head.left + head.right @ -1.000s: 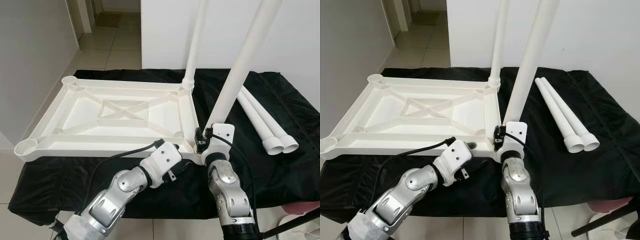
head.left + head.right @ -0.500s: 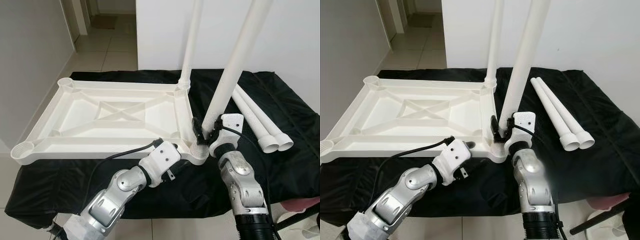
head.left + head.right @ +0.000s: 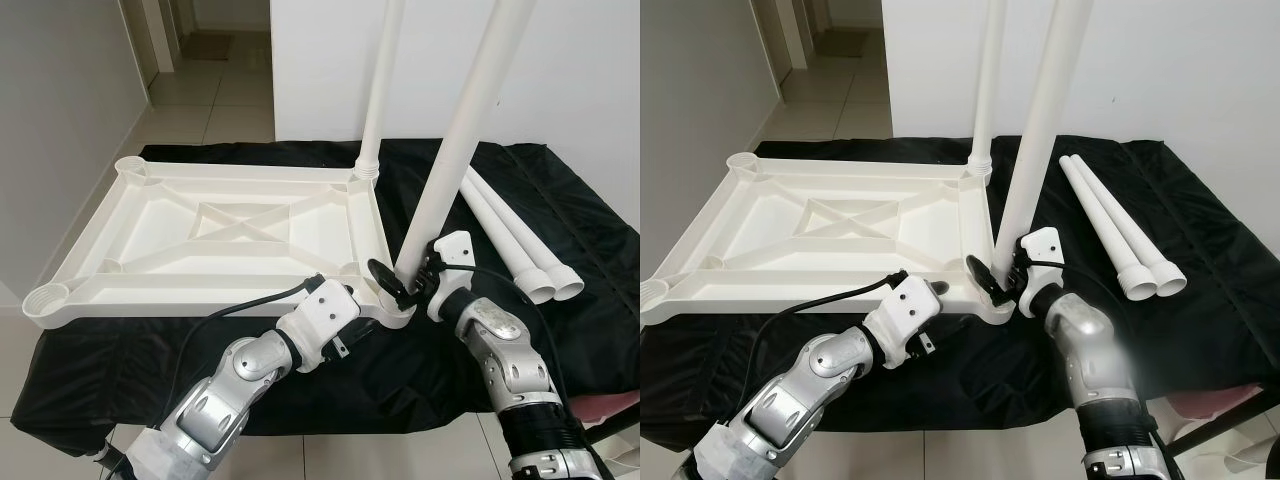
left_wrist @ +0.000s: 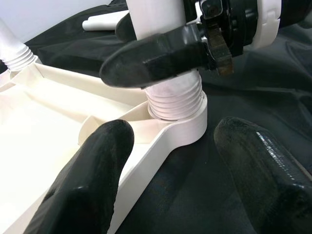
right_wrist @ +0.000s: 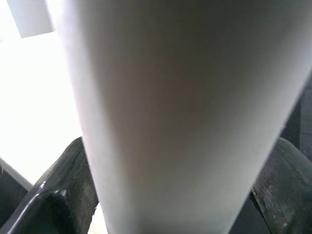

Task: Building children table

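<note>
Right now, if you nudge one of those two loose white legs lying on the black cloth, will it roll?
Probably: each loose leg is a smooth round tube, so it may roll sideways. Its wider ribbed end might curve that roll, and the black cloth should slow it.

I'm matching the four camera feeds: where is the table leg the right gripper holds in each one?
Left eye: near leg rises right of centre.
Right eye: same leg, centre.
Left wrist: its ribbed base in the socket.
Right wrist: leg between the fingers.
Shared landmark: the corner socket.
</note>
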You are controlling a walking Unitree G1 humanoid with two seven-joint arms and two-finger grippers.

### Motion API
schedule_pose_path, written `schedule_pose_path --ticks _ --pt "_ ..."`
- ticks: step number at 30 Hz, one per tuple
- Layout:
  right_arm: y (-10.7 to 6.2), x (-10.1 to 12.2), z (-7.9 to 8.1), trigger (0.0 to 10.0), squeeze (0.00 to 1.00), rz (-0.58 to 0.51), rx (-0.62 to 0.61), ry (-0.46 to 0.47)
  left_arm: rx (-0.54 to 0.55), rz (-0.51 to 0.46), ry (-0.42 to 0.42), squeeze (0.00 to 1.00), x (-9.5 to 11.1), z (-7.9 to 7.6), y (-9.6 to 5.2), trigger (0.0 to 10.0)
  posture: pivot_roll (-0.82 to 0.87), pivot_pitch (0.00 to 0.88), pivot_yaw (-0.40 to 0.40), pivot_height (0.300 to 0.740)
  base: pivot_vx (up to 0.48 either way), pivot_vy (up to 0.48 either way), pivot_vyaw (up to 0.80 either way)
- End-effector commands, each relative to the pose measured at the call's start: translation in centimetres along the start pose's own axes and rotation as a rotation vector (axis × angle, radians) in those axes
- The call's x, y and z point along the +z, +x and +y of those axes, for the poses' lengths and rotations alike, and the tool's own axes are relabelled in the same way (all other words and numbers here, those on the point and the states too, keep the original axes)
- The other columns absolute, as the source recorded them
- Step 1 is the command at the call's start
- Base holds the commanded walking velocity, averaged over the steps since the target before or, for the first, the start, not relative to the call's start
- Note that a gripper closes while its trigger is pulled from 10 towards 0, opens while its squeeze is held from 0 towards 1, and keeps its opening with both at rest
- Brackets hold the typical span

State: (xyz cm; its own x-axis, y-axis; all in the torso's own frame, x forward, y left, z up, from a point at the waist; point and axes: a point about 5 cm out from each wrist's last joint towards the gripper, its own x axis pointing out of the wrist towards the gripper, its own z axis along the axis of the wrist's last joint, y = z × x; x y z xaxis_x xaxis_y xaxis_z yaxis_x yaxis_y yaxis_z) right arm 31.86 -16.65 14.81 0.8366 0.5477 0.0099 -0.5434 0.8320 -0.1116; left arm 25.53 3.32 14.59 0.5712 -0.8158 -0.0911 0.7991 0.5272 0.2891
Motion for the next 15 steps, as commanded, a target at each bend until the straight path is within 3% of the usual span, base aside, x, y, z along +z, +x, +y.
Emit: schedule_pose_path --ticks 1,2,3,4,12,13,15 --pt "0.34 -0.14 0.23 7.3 0.00 0.007 0.038 -0.009 -0.023 0.014 0.005 0.00 -0.15 -0.02 -0.07 10.0 -0.01 0.003 -0.007 0.740 0.000 0.000 0.00" --pt "0.34 -0.14 0.23 7.3 0.00 0.007 0.038 -0.009 -0.023 0.014 0.005 0.00 -0.15 -0.02 -0.07 10.0 -0.01 0.003 -0.007 0.740 0.000 0.000 0.00" --pt "0.42 -0.28 0.12 3.1 0.00 0.012 0.062 -0.006 -0.022 0.014 0.004 0.00 -0.13 0.02 -0.09 10.0 0.00 0.002 -0.005 0.740 0.000 0.000 0.00" --pt "0.53 -0.40 -0.06 0.2 0.00 0.017 0.079 -0.013 -0.020 0.014 0.004 0.00 -0.08 0.09 -0.09 10.0 0.00 0.001 -0.003 0.740 0.000 0.000 0.00" --pt "0.83 -0.74 -0.51 0.0 0.00 0.034 0.128 -0.035 -0.020 0.014 0.007 0.00 0.02 0.15 -0.10 10.0 0.00 0.000 -0.001 0.740 0.000 0.000 0.00" --pt "0.83 -0.94 -0.58 0.6 0.00 0.038 0.140 -0.034 -0.020 0.015 0.007 0.00 0.01 0.14 -0.12 10.0 0.00 0.002 -0.001 0.740 0.000 0.000 0.00" --pt "0.83 -0.94 -0.58 0.6 0.00 0.038 0.140 -0.034 -0.020 0.015 0.007 0.00 0.01 0.14 -0.12 10.0 0.00 0.002 -0.001 0.740 0.000 0.000 0.00"
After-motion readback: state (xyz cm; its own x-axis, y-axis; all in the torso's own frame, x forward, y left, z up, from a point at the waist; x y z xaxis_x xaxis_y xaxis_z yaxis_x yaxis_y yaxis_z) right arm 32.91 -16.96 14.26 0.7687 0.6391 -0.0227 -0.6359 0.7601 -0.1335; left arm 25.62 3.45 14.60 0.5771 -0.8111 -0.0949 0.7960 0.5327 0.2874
